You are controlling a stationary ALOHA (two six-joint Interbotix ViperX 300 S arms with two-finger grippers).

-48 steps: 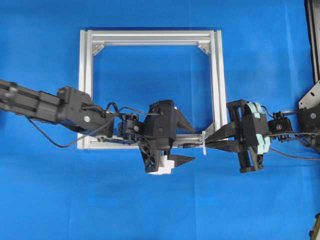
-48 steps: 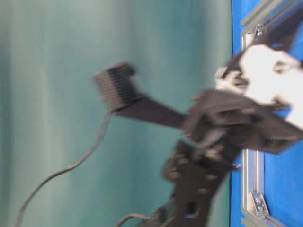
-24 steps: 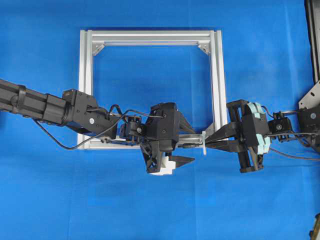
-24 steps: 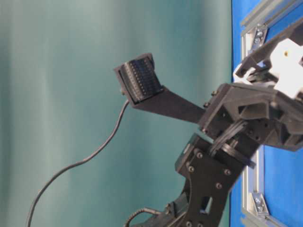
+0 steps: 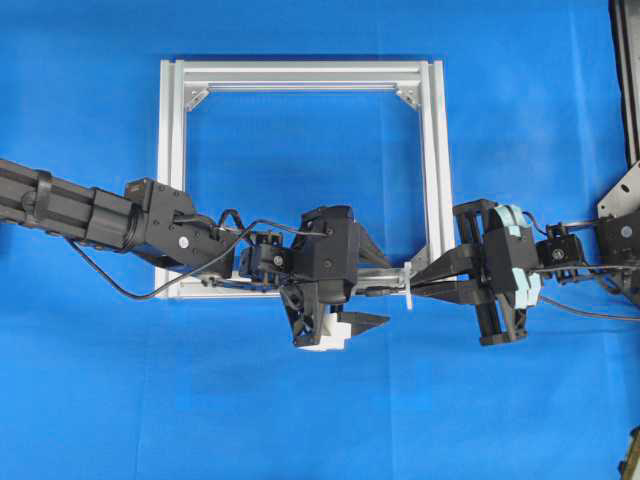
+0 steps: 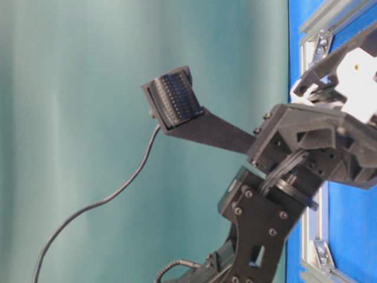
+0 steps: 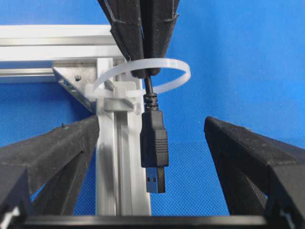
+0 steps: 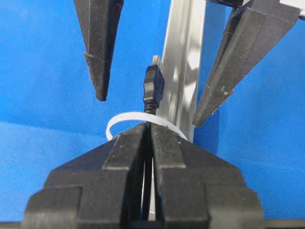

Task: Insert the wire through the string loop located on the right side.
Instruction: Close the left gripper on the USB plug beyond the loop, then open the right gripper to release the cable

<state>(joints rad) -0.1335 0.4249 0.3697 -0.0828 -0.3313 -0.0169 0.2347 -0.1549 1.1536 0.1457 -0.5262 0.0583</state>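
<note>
On the blue desk (image 5: 100, 400) lies one square aluminium frame (image 5: 300, 75) of four bars, with two robot arms meeting at its near right corner. There is one wire (image 7: 153, 138), one string loop (image 7: 178, 71), and two grippers. The string loop is a white tie ring fixed to the frame where the near bar meets the right bar; in the overhead view it shows as a small white strip (image 5: 409, 287) at that corner. The right gripper (image 5: 418, 285) reaches in from the desk's right edge, its two fingers (image 8: 157, 143) pressed together and pinching the wire's thin black cord just behind the plug. In the right wrist view the cord runs up out of the closed fingertips, passes through the white ring (image 8: 119, 121), and ends in the black plug (image 8: 154, 86) on the far side. The wire's long axis lies along the frame's near bar, running left to right in the overhead view, with the silvery plug tip (image 7: 155, 183) pointing left toward the left gripper (image 5: 370, 285). In the left wrist view the plug hangs below the ring, just beside the aluminium bar (image 7: 121, 162), its metal end facing the camera. The left gripper's two fingers (image 7: 57, 152) stand wide apart on either side of the plug, well clear of it and holding nothing. The table-level view shows the left arm's black body (image 6: 306, 141) and one ribbed finger pad (image 6: 174, 97) against a green backdrop, with part of the blue desk and frame at the right edge.
</note>
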